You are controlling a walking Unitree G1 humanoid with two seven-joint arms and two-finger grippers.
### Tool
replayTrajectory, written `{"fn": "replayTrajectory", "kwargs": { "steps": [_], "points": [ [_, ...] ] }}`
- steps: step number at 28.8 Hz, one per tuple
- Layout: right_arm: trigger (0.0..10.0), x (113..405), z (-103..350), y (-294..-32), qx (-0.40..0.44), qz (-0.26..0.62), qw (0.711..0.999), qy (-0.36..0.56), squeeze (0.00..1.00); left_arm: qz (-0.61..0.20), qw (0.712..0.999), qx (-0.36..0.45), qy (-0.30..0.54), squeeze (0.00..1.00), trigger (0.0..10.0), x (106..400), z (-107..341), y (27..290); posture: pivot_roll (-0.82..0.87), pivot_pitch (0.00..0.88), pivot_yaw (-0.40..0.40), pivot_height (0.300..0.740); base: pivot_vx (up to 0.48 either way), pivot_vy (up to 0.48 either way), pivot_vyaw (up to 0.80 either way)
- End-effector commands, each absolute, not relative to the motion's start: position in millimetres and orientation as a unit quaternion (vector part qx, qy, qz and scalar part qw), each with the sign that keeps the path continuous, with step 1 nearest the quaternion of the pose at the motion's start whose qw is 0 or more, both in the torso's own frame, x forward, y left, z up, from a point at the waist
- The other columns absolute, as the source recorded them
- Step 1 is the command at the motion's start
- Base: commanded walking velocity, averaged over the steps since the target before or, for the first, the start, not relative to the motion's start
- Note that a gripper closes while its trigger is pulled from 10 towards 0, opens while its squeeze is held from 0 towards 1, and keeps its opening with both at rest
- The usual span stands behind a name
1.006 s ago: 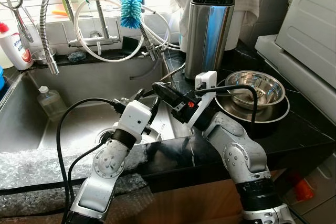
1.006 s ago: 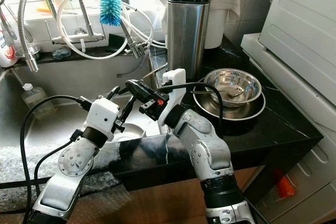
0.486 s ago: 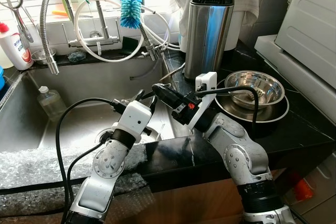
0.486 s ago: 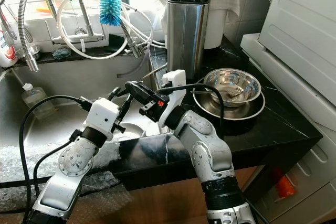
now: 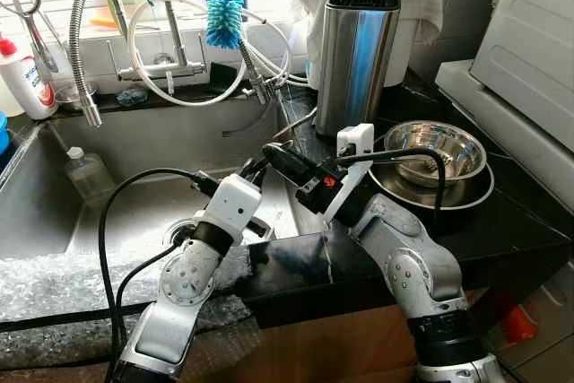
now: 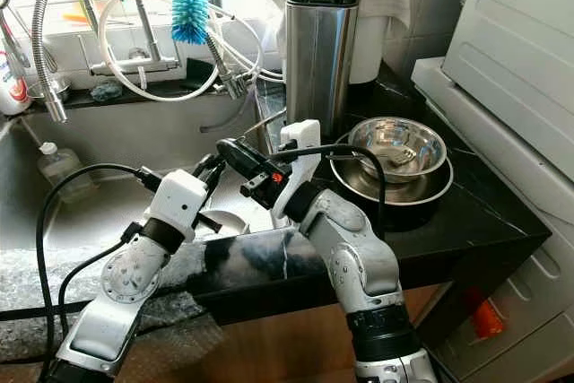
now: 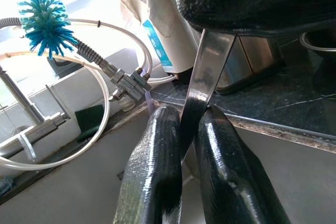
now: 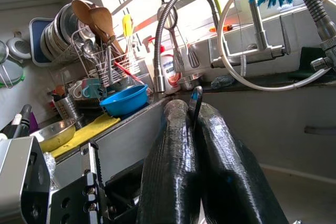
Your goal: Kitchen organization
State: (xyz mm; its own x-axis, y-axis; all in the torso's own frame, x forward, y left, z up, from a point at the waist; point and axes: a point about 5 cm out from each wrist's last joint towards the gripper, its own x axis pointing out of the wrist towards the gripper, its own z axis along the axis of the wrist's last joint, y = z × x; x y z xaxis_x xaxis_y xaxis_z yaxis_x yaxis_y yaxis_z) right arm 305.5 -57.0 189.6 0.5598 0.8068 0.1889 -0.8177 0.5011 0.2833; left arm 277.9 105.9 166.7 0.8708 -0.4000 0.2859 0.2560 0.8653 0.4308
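A flat metal utensil [image 7: 209,64] is held over the right end of the sink [image 5: 134,213], just left of the black counter's [image 5: 502,221] edge. Its shiny handle runs between the two black fingers of my left gripper [image 7: 184,116], which is shut on it. The handle continues up under my right gripper. In the right wrist view the thin metal edge [image 8: 196,99] sticks out between the fingers of my right gripper [image 8: 190,107], also shut on it. In the head view the left gripper [image 5: 255,170] and right gripper [image 5: 272,152] meet tip to tip.
A steel knife block [image 5: 354,51] stands behind the grippers. Stacked steel bowls [image 5: 435,145] sit on the counter to the right. Faucets and hoses with a blue brush [image 5: 224,20] line the back. A plastic bottle [image 5: 85,172] lies in the sink, and bubble wrap [image 5: 54,284] covers its front edge.
My left gripper has stayed in about the same place. The right arm has barely moved.
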Motion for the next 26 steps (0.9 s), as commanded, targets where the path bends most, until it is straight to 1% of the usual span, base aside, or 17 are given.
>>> {"fn": "replayTrajectory", "kwargs": {
  "steps": [1,2,12,13,18,26],
  "points": [
    [10.0,302,202,-52,0.172,0.486,0.856,-0.039,0.48,-0.173,0.949,0.195,-0.178,0.00,0.0,280,164,107,-0.03,0.000,0.017,0.740,0.000,0.000,0.00],
    [10.0,302,202,-52,0.174,0.485,0.856,-0.040,1.00,-0.173,0.949,0.195,-0.178,0.00,0.0,280,164,107,-0.03,0.000,0.017,0.740,0.000,0.000,0.00],
    [10.0,302,205,-51,0.173,0.486,0.856,-0.044,1.00,-0.169,0.950,0.195,-0.178,0.00,0.0,281,164,107,-0.03,0.000,0.016,0.740,0.000,0.000,0.00],
    [10.0,301,205,-50,0.170,0.487,0.855,-0.046,0.00,-0.165,0.951,0.193,-0.178,0.00,0.0,281,165,108,-0.03,0.000,0.017,0.740,0.000,0.000,0.00],
    [10.0,300,205,-49,0.165,0.488,0.856,-0.046,0.00,-0.159,0.952,0.190,-0.179,0.00,0.0,282,165,109,-0.03,0.000,0.017,0.740,0.000,0.000,0.00],
    [10.0,295,202,-50,0.144,0.467,0.871,-0.049,0.00,-0.090,0.972,0.135,-0.170,0.00,0.0,288,166,128,-0.03,0.000,0.020,0.740,0.000,0.000,0.00]
  ]
}}
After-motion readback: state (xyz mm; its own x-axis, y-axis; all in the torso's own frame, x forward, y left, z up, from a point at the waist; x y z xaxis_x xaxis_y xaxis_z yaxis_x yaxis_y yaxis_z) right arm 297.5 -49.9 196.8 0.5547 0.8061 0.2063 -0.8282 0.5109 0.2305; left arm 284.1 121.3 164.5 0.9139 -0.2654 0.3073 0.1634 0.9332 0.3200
